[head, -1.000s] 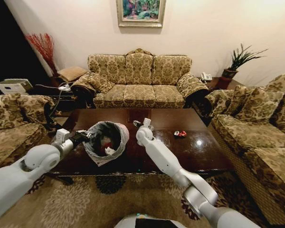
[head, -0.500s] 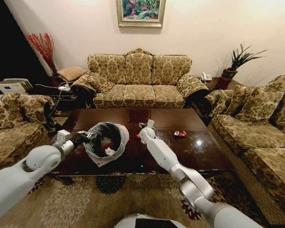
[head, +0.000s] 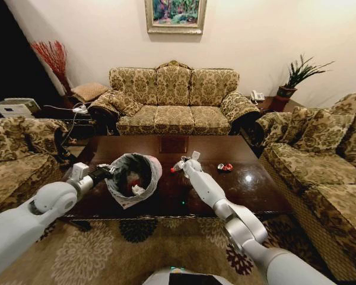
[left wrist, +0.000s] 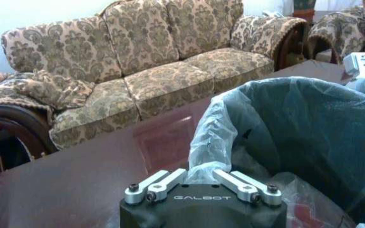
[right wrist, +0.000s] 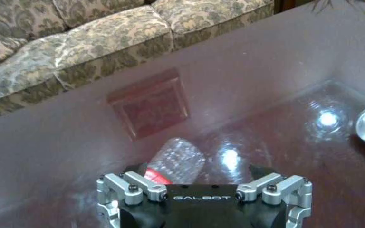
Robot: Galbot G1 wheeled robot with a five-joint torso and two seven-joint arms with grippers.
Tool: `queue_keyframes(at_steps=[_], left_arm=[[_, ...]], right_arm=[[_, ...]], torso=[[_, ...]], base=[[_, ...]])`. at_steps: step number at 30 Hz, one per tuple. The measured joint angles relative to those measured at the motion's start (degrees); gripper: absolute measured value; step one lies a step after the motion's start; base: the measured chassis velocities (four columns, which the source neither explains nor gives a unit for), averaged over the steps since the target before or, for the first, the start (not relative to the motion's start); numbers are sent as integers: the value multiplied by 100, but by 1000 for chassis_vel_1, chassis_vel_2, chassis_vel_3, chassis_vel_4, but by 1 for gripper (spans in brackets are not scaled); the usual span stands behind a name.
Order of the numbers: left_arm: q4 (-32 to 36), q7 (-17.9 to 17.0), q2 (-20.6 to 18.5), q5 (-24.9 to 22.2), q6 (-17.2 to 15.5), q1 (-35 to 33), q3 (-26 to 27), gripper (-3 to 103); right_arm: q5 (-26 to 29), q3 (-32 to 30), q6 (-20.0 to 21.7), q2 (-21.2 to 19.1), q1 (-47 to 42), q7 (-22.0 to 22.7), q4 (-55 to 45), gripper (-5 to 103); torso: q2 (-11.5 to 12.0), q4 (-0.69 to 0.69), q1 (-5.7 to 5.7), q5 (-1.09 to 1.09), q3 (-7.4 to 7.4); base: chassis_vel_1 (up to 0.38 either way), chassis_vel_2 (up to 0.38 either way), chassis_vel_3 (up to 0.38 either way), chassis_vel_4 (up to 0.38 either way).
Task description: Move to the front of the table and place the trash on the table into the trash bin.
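Note:
My left gripper [head: 105, 172] [left wrist: 205, 175] is shut on the rim and grey-white liner of the trash bin [head: 132, 176] [left wrist: 290, 128], holding it tilted over the near left part of the table [head: 249, 190]. Red and white trash [head: 134, 183] lies inside the bin. My right gripper [head: 186, 164] hovers open just over the table's middle. The clear red-labelled bottle [head: 175, 169] [right wrist: 175, 162] lies on its side between the spread fingers. A red-silver wrapper [head: 225, 167] rests on the table farther right.
Patterned sofas stand behind the table [head: 173, 101], on the left [head: 18, 154] and on the right [head: 320, 160]. The square inlay [right wrist: 148, 102] lies just beyond the bottle. A patterned carpet [head: 136, 249] covers the floor in front.
My right arm has swung to the right, away from the bin, and the bottle's red label now shows beside the gripper. The left arm and bin have stayed put.

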State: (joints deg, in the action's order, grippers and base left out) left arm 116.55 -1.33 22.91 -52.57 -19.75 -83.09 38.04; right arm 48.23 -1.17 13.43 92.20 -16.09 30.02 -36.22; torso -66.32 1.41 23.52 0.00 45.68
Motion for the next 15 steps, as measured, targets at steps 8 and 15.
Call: queue_keyframes(at_steps=[8, 15], left_arm=[[2, 5, -43, 1, 15, 9, -12, 2], [-3, 22, -35, 0, 30, 4, -6, 2]], right_arm=[[-352, -109, -9, -4, 167, -320, 439, 100], [-441, 86, 115, -4, 117, -647, 300, 100]], torso=[[0, -1, 0, 0, 0], [0, 0, 0, -1, 0]], base=[[0, 0, 0, 0], [0, 0, 0, 0]])
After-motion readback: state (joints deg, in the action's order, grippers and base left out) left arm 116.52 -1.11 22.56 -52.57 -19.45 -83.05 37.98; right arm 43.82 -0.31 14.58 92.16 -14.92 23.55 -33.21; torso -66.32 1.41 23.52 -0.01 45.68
